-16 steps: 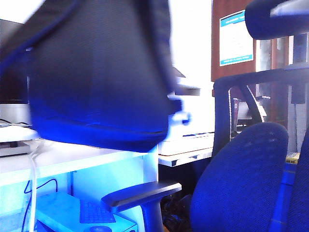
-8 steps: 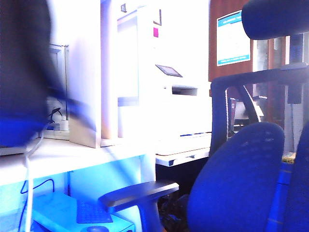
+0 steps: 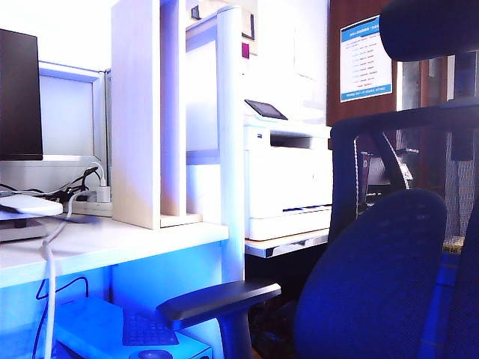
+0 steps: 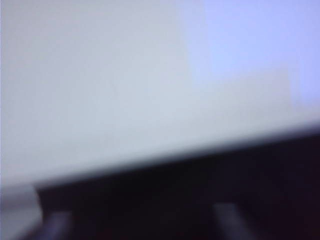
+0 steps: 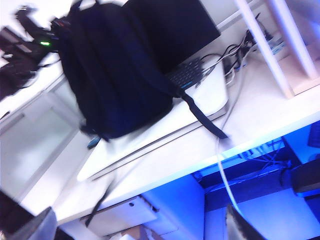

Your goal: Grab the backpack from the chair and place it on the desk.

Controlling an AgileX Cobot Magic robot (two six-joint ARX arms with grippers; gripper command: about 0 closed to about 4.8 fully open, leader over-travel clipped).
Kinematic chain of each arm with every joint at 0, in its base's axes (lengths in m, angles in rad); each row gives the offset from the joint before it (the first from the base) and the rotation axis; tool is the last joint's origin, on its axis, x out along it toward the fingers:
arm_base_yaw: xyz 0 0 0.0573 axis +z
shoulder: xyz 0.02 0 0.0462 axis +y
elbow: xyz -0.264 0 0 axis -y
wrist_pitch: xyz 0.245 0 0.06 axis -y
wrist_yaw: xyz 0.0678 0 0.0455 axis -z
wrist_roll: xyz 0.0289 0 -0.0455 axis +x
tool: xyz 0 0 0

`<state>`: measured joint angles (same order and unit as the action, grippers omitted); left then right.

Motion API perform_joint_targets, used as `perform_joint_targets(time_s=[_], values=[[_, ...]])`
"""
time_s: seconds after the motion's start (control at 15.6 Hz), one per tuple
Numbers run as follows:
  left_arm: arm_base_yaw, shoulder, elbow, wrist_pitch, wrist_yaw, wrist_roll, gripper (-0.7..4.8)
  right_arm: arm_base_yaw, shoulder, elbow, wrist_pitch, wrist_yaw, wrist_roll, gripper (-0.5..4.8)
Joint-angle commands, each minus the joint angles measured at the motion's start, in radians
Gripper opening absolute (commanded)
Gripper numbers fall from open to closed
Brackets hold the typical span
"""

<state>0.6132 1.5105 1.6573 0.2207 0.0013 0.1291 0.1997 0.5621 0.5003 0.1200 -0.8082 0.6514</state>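
The large dark navy fabric backpack (image 5: 115, 80) is seen in the right wrist view held up by the left arm over the long white desk (image 5: 265, 120), directly in front of the dark flat monitor (image 5: 170, 25), with its base partly over a white slab-like device (image 5: 205, 95) lying before that monitor. It is held at its top by the left arm, which explains why it stays upright. One wide padded strap (image 5: 202, 117) is left trailing from the bag, away from the monitor, toward the desk edge. The right hand (image 5: 135, 227) is held well back from the monitor and off the desk edge, its two fingertips spread wide at the frame's border with nothing between them, so it appears to be kept out of the way rather than supporting anything. The left hand (image 4: 140, 222) is shown only as dark blur against a pale surface; whether it is wide or narrow cannot be told, but it is holding the bag. In the exterior view the dark blue-black mesh office chair (image 3: 374, 277) is seen without the bag on its backrest or armrest, well to the side of the monitor. Placement is judged not yet done; the bag has still to be lowered onto the desk and let go.
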Motion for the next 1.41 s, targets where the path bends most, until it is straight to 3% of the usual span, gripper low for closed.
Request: perform_joint_targets(time_s=[0.06, 0.13, 0.26, 0.39, 0.51, 0.58, 0.64, 0.77, 0.9, 0.96, 1.09, 1.16, 1.29, 1.35, 1.41], values=[[0.021, -0.006, 0.006, 0.005, -0.133, -0.013, 4.79, 0.017, 0.000, 0.007, 0.013, 0.006, 0.003, 4.31], [0.048, -0.006, 0.006, 0.005, -0.132, -0.050, 4.79, 0.016, 0.000, 0.007, 0.012, 0.006, 0.003, 4.31], [0.087, -0.011, 0.013, 0.007, -0.132, -0.202, 4.79, 0.019, 0.001, 0.007, 0.011, 0.004, 0.003, 4.31], [0.087, -0.013, 0.013, 0.011, -0.079, -0.265, 4.79, 0.019, 0.001, 0.007, 0.011, 0.005, 0.003, 4.31], [0.085, -0.022, 0.015, 0.026, 0.150, -0.346, 4.79, 0.019, 0.001, 0.007, 0.012, 0.003, 0.003, 4.31], [0.064, -0.040, 0.017, 0.080, 0.484, -0.410, 1.75, 0.019, -0.001, 0.007, 0.013, 0.003, 0.003, 4.31], [0.045, -0.052, 0.017, 0.089, 0.572, -0.410, 1.45, 0.019, -0.001, 0.007, 0.013, 0.002, 0.003, 4.31], [-0.009, -0.087, 0.017, 0.069, 0.816, -0.416, 1.46, 0.019, -0.001, 0.007, 0.013, 0.002, 0.003, 4.31], [-0.073, -0.114, 0.017, 0.000, 0.951, -0.415, 1.46, 0.019, -0.001, 0.007, 0.013, -0.002, 0.003, 4.31], [-0.117, -0.132, 0.017, -0.056, 1.012, -0.389, 1.44, 0.019, -0.002, 0.007, 0.012, -0.004, 0.003, 4.31], [-0.171, -0.160, 0.016, -0.187, 1.058, -0.296, 0.64, 0.019, -0.002, 0.007, 0.012, -0.014, 0.003, 4.31], [-0.202, -0.181, 0.016, -0.346, 1.051, -0.170, -0.05, 0.018, -0.002, 0.007, 0.012, -0.014, 0.003, 4.31], [-0.231, -0.197, 0.016, -0.548, 1.006, 0.002, -0.05, 0.019, -0.002, 0.007, 0.012, -0.014, 0.003, 4.31], [-0.257, -0.213, 0.016, -0.813, 0.884, 0.204, -0.05, 0.019, -0.002, 0.007, 0.012, -0.014, 0.003, 4.31], [-0.272, -0.216, 0.016, -0.932, 0.835, 0.273, -0.05, 0.018, -0.002, 0.007, 0.012, -0.013, -0.004, 4.31]])
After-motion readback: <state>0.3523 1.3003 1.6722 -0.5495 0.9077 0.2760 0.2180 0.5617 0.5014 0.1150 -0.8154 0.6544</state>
